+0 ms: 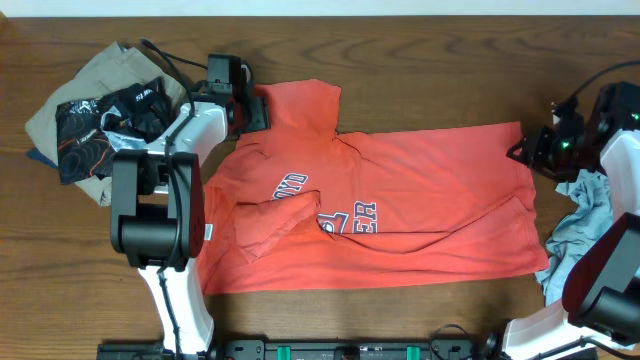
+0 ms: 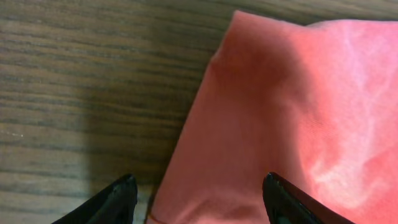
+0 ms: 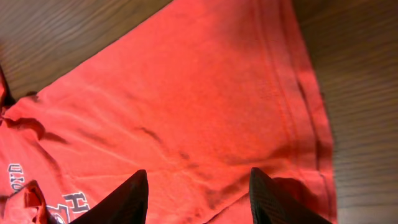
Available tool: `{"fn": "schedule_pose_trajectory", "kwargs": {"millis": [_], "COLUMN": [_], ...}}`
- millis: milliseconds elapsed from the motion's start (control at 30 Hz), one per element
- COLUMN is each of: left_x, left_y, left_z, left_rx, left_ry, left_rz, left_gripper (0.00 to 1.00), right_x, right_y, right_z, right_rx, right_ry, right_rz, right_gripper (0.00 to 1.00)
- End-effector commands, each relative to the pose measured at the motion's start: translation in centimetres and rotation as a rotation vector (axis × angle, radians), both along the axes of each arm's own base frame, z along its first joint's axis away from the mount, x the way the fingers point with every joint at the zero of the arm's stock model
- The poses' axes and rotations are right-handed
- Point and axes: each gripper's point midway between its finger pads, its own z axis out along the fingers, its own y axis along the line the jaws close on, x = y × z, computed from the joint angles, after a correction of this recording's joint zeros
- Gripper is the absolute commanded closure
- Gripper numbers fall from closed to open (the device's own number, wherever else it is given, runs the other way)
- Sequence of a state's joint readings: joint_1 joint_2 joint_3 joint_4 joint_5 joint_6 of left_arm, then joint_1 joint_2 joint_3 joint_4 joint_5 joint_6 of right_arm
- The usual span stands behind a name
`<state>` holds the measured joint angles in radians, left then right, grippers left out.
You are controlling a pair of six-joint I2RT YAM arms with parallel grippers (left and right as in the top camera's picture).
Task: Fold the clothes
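Heads up: the T-shirt [image 1: 420, 235] lies spread on the counter [image 1: 400, 60], a flap [image 1: 272, 222] folded over the lettering [image 1: 362, 212], so folding from here could trap that bunch; farther out, your left gripper [image 2: 199, 180] hovers wide and empty over the far sleeve [image 2: 280, 93]; right gripper [image 3: 198, 177], same, over the hem [image 3: 298, 112].

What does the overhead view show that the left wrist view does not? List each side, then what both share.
Only overhead: the lettering on the T-shirt, the khaki and black folded garments, a grey cloth, and the right gripper. Only left wrist: the left gripper seen close, its dark fingertips apart over the shirt's edge. Both: the red T-shirt lying on the wooden table.
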<state>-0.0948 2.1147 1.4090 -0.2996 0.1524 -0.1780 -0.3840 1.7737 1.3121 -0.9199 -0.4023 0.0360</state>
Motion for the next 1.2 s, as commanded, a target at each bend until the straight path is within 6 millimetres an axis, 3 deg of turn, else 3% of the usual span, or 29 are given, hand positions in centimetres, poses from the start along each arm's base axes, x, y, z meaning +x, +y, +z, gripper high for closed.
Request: {"fn": "schedule_pose_trajectory", "kwargs": {"millis": [0, 233, 300, 400, 433, 533, 633, 800, 967, 1033, 1167], "left_x": [0.4, 0.5, 0.5, 0.5, 0.4, 0.3, 0.2, 0.4, -1.2, -2.2, -3.7], "left_y": [-0.6, -3.4, -3.7, -3.7, -3.7, -3.6, -3.4, -2.3, -1.6, -1.5, -1.4], "left_z": [-1.2, -2.0, -1.9, -1.9, -2.0, -1.6, 0.1, 5.7, 10.2, 11.0, 10.6], "left_rx": [0.025, 0.007, 0.007, 0.007, 0.007, 0.008, 0.008, -0.02, -0.07, -0.071, -0.064], "left_ry": [0.008, -0.004, -0.008, -0.007, -0.006, 0.001, 0.005, -0.054, -0.073, -0.056, 0.004], "left_rz": [-0.024, -0.081, -0.087, -0.087, -0.087, -0.086, -0.082, -0.021, -0.005, -0.005, -0.003], "left_gripper": [0.34, 0.36, 0.51, 0.91, 0.94, 0.94, 0.94, 0.94, 0.94, 0.93, 0.94], "right_x": [0.4, 0.3, 0.3, 0.3, 0.3, 0.5, 1.1, 3.4, 5.5, 6.4, 7.7], "right_y": [0.8, 0.7, 0.7, 0.7, 0.5, -0.4, -1.2, -1.6, -3.0, -3.2, -4.1], "right_z": [0.8, 0.7, 0.6, 0.6, 0.6, 0.4, 0.2, -0.5, -2.9, -4.1, -6.2], "right_rx": [-0.001, -0.012, -0.019, -0.024, -0.032, -0.081, -0.131, -0.172, -0.238, -0.243, -0.261], "right_ry": [-0.028, -0.022, -0.019, -0.021, -0.019, -0.017, -0.032, -0.094, -0.101, -0.112, -0.11], "right_rz": [0.039, 0.038, 0.04, 0.04, 0.038, 0.028, 0.02, 0.03, -0.012, -0.016, -0.083], "right_gripper": [0.49, 0.5, 0.5, 0.51, 0.52, 0.52, 0.53, 0.51, 0.48, 0.46, 0.45]}}
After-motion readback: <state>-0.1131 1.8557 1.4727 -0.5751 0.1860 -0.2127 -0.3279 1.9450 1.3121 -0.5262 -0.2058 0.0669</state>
